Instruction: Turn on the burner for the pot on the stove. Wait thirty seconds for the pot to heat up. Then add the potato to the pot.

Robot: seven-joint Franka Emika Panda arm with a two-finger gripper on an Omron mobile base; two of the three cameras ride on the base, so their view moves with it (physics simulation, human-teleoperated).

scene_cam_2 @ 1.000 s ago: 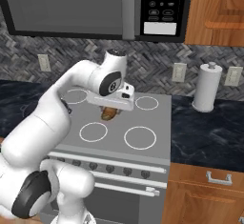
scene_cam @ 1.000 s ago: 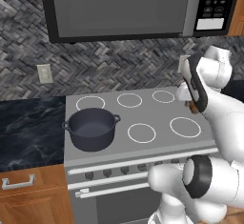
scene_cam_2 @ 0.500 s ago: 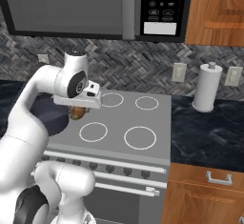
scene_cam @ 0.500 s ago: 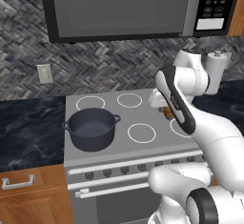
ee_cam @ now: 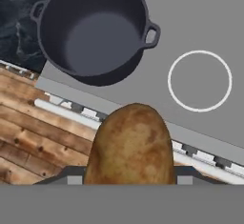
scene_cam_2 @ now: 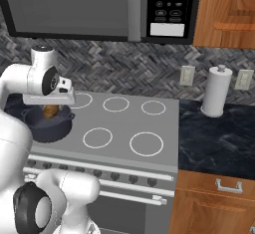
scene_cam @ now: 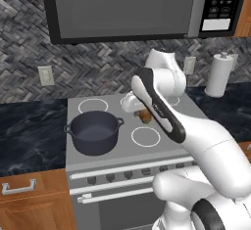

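Seen from the left base camera: a grey steel stove [scene_cam: 100, 150] with white rings on its flat top, set between dark marbled counters [scene_cam: 27, 131]. On the front left ring, a squat dark pot [scene_cam: 94, 132], open and with nothing inside. Just to the right of the pot and above the stove top, a brown potato [scene_cam: 144, 116] hanging under the gripper [scene_cam: 142, 110], close to the pot's right handle but apart from it. Behind, a herringbone stone wall [scene_cam: 93, 67] with a white outlet, a large microwave [scene_cam: 132, 9] overhead, a white paper towel roll [scene_cam: 217, 75] on the right counter. Below the left counter, a wooden drawer with a metal pull.

From the right base camera: same stove, five rings on top, a row of dark knobs [scene_cam_2: 99, 171] and a bar handle along the front. Pot [scene_cam_2: 47, 126] at the far left, partly behind the white arm; potato [scene_cam_2: 51, 111] held just over its rim line (exact overlap hard to judge from here). Gripper [scene_cam_2: 50, 107] clamped on the potato. Paper towel roll [scene_cam_2: 215, 92] upright on the right counter, wooden cabinets above and below.

From the hand camera: potato [ee_cam: 131, 147] large at the bottom, pinched between the fingertips. Beyond it, the pot [ee_cam: 90, 32] up and to the left, off the potato's line. Stove front edge and wood-plank floor [ee_cam: 28, 137] below.
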